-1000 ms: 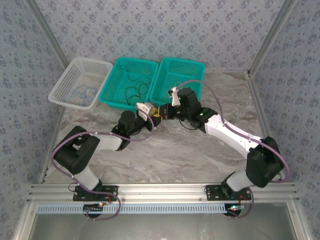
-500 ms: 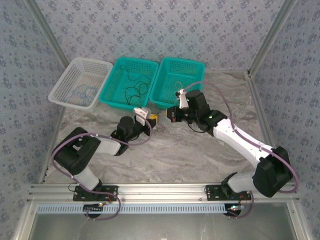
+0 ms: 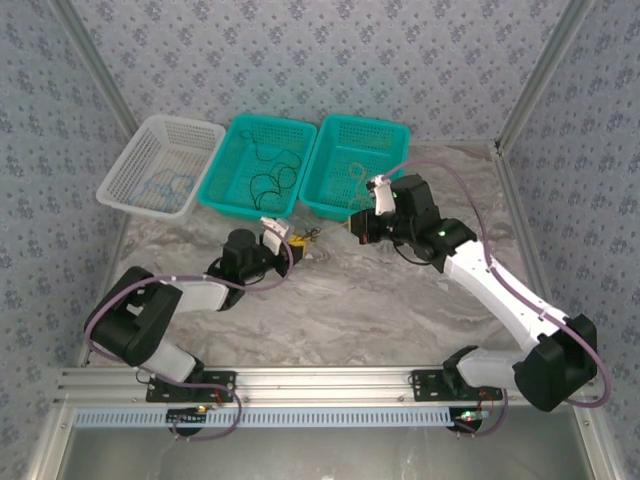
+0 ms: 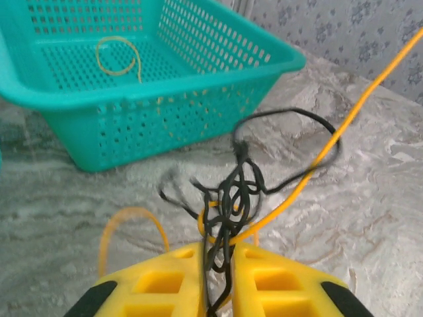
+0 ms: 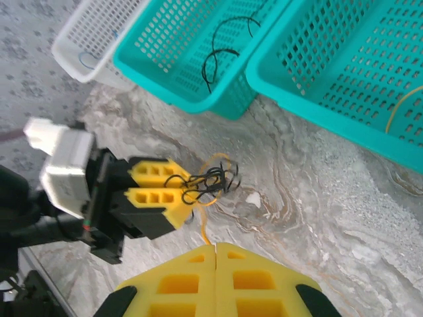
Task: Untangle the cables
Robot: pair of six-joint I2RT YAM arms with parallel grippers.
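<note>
The place is a robotics lab test cell, a purpose-built booth rather than a lived-in room. Flat wall panels [image 3: 330,60] printed with a repeating grey floral pattern close in the top, left and right of the overhead view. They meet at bare aluminium posts [image 3: 97,70] slanting through the upper corners. The tabletop [image 3: 380,320] is a marble-patterned sheet. Across the bottom of the frame runs an aluminium extrusion rail [image 3: 320,380], with the left arm [image 3: 190,295] and right arm [image 3: 490,285] bolted onto it. In a row at upper centre sit a white basket [image 3: 185,121] and two teal baskets [image 3: 272,120], all perforated plastic.
</note>
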